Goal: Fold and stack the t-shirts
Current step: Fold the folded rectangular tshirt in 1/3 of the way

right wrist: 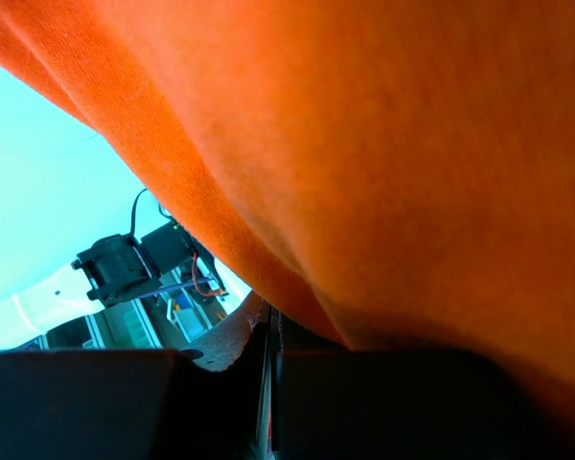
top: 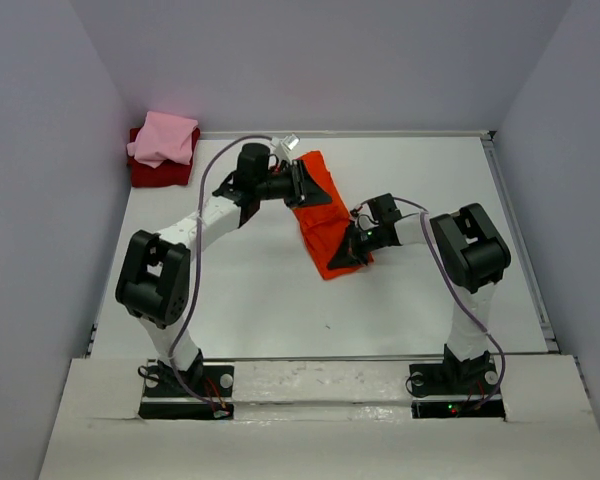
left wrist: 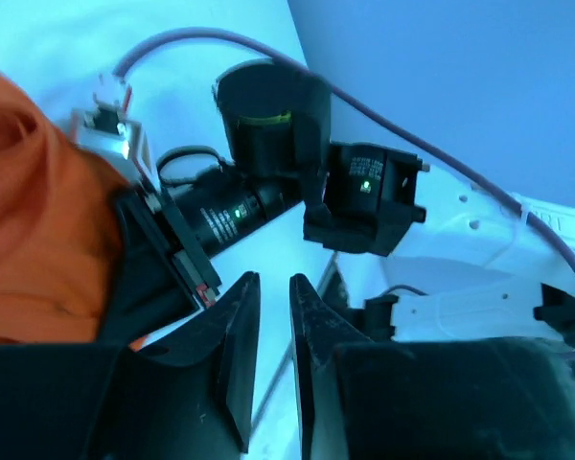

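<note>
The orange-red t-shirt lies as a narrow folded strip in the middle of the table. My left gripper is over its far end. In the left wrist view its jaws stand a little open with only table between them, and the orange cloth is to their left. My right gripper sits at the strip's near right edge. In the right wrist view it is shut, with the orange cloth draped right over the fingertips and caught at them. The pink t-shirt rests folded on the dark red one in the far left corner.
Grey walls close in the white table on the left, back and right. A raised rim runs along its right side. Both arms reach inward, their grippers over the orange cloth.
</note>
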Tool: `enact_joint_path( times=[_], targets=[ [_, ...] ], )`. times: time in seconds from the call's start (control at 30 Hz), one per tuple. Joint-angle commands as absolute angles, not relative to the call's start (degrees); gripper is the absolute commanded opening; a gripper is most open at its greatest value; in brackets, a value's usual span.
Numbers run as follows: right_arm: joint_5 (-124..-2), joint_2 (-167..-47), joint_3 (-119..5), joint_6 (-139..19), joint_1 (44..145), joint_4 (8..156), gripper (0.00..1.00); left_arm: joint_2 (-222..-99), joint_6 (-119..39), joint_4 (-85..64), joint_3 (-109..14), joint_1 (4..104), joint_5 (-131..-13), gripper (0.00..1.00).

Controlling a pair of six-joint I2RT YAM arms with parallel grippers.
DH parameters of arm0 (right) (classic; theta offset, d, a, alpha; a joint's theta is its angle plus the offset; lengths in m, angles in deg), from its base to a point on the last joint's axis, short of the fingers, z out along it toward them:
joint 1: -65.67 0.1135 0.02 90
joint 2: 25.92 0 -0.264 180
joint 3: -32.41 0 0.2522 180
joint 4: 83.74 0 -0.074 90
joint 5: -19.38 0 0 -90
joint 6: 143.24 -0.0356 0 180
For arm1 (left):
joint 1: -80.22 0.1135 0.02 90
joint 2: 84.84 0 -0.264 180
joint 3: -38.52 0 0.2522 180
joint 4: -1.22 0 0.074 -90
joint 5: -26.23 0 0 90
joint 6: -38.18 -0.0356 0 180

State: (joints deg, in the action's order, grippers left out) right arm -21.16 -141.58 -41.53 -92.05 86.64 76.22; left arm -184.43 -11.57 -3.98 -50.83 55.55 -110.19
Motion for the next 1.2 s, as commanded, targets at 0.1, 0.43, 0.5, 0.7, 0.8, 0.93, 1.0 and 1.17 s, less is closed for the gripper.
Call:
enact_joint_path(
  times=[0.1, 0.43, 0.5, 0.7, 0.8, 0.93, 1.0, 1.17],
  targets=[
    [-24.74, -142.2, -42.0, -90.51, 87.64, 73.71, 0.0, -178.63, 17.17, 29.47, -28.33, 53.77, -104.85, 0.25],
    [-24.47, -141.85, -41.12, -90.33, 87.64, 73.8, 0.0, -181.6, 17.26, 25.69, -29.2, 50.08, -97.88, 0.13],
    [-24.56, -141.85, -41.12, -90.33, 87.64, 73.89, 0.0, -183.53, 17.35, 25.6, -30.26, 48.68, -97.35, 0.11],
    [-24.39, -141.85, -41.12, -90.07, 87.64, 73.89, 0.0, -186.52, 17.79, 24.99, -30.7, 44.72, -91.56, 0.11],
    [-24.21, -141.85, -41.12, -89.98, 87.64, 73.89, 0.0, -187.93, 17.09, 24.73, -30.88, 44.27, -90.32, 0.09],
    [-24.12, -141.67, -40.94, -89.89, 87.64, 73.8, 0.0, -189.51, 15.86, 23.67, -30.7, 44.1, -88.21, 0.08],
    [-24.03, -141.58, -40.85, -89.81, 87.64, 73.89, 0.0, -190.56, 15.68, 23.67, -30.79, 44.18, -87.86, 0.07],
    [-23.95, -141.32, -40.41, -89.54, 87.64, 73.8, 0.0, -192.5, 14.63, 23.67, -31.05, 44.18, -86.19, 0.06]
  ],
)
